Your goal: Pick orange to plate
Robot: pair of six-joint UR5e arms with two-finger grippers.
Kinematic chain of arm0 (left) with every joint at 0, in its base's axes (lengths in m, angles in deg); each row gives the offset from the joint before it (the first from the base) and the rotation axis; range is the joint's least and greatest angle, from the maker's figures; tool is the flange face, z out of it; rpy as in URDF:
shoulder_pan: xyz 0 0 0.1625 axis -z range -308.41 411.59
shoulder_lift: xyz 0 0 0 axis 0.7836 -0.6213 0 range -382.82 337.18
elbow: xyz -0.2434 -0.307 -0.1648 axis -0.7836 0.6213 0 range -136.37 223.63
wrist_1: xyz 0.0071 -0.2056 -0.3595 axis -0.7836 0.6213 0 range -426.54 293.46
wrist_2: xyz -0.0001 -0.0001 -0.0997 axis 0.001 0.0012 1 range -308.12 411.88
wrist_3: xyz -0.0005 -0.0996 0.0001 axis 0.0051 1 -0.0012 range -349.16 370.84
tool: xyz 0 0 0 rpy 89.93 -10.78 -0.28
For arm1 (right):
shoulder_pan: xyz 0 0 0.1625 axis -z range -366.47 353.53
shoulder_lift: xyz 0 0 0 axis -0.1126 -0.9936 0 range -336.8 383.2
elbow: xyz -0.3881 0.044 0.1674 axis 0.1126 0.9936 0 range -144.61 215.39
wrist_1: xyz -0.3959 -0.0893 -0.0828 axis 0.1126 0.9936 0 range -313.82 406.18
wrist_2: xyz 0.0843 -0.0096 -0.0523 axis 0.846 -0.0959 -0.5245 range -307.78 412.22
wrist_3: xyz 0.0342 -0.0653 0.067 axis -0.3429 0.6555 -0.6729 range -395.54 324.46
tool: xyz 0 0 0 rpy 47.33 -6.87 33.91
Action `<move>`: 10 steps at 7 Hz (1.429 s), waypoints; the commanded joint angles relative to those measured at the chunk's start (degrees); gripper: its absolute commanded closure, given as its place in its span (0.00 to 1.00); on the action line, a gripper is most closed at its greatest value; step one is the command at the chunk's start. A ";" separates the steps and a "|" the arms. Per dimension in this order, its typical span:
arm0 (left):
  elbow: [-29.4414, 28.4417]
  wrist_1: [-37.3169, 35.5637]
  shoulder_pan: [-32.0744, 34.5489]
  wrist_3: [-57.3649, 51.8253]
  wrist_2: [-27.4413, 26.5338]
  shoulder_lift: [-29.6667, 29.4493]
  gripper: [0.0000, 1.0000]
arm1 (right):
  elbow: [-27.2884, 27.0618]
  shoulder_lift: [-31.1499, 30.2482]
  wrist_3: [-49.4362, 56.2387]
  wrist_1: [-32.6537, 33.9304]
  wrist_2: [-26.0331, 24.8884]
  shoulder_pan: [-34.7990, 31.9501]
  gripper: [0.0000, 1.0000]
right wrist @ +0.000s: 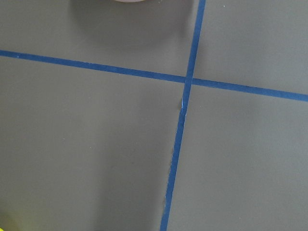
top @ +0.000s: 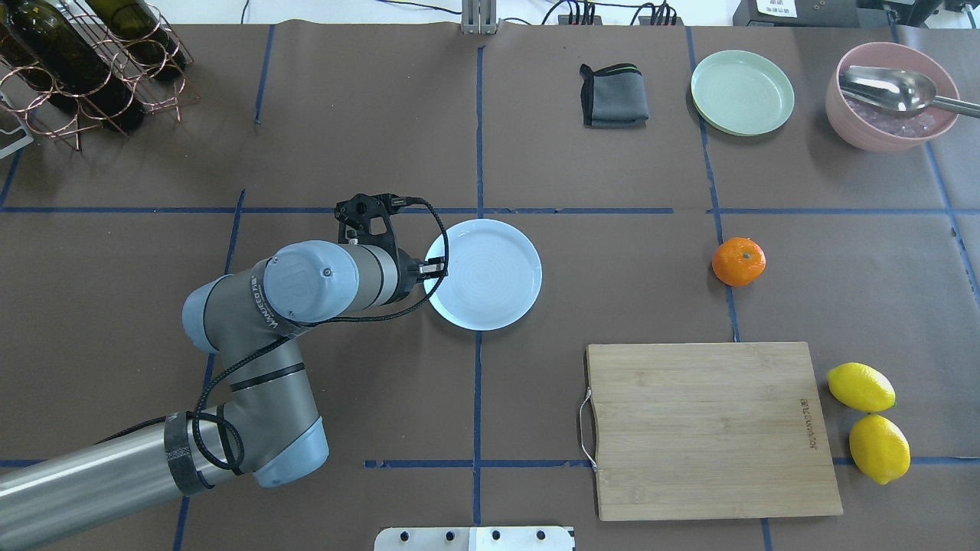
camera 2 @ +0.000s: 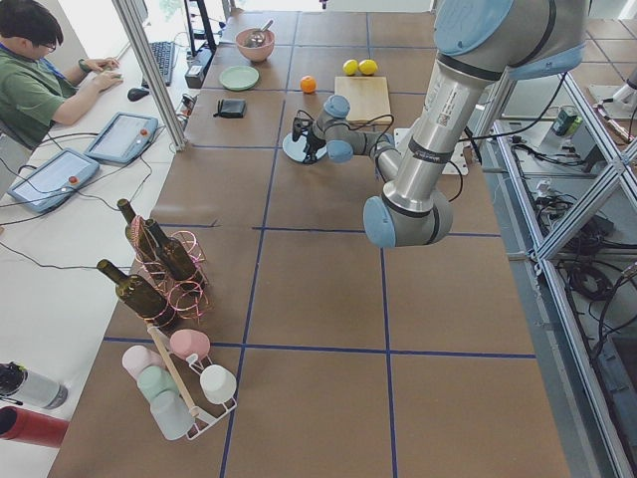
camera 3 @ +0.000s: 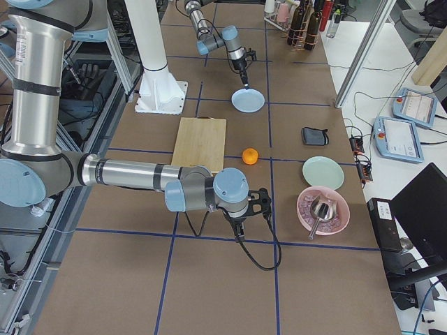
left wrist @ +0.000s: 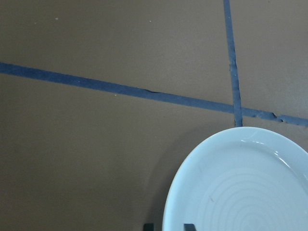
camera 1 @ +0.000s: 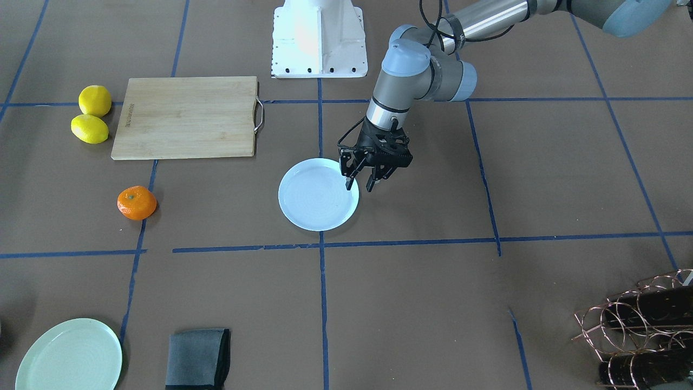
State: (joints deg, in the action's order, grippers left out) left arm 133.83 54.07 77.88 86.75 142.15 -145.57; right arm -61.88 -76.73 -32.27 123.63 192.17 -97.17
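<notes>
The orange [top: 738, 261] lies on the brown table, far to the right of the pale bluish-white plate [top: 484, 274] in the overhead view. From the front-facing camera, the orange [camera 1: 137, 202] is to the left of the plate [camera 1: 318, 195]. My left gripper [camera 1: 360, 185] points down at the plate's edge nearest the left arm. It is open, one finger over the plate and one outside the rim. The left wrist view shows the plate [left wrist: 240, 187] with the two fingertips [left wrist: 149, 226] at the bottom edge. My right gripper [camera 3: 262, 199] shows only in the right-side view, near the pink bowl; I cannot tell its state.
A wooden cutting board [top: 708, 428] lies near the robot, with two lemons [top: 860, 386] beside it. A pale green plate [top: 742, 92], a pink bowl with a spoon [top: 892, 96] and a folded grey cloth [top: 614, 95] sit at the far side. A bottle rack [top: 76, 61] is far left.
</notes>
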 commanded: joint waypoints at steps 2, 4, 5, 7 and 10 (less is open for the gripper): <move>12.23 -13.86 7.06 -17.50 9.51 4.16 0.00 | -0.73 0.96 -0.19 -5.12 -0.12 0.87 0.00; 19.82 -21.00 18.99 -38.62 17.18 10.49 0.00 | -0.64 5.70 -4.89 -4.59 -0.30 7.70 0.00; 19.67 -22.08 27.33 -53.44 22.27 13.74 0.00 | -0.82 8.49 -9.81 -4.50 -0.04 9.56 0.00; 15.40 -26.18 45.43 -66.55 39.18 18.05 0.00 | -1.70 12.63 -16.41 -3.80 -0.30 13.43 0.00; 13.52 -37.63 53.14 -70.44 42.45 24.20 0.00 | -3.45 16.51 -28.10 -3.71 -5.10 20.01 0.00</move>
State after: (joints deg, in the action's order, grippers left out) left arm 147.92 19.32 127.47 18.46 183.82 -124.63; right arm -64.33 -61.54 -55.41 119.88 189.92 -80.19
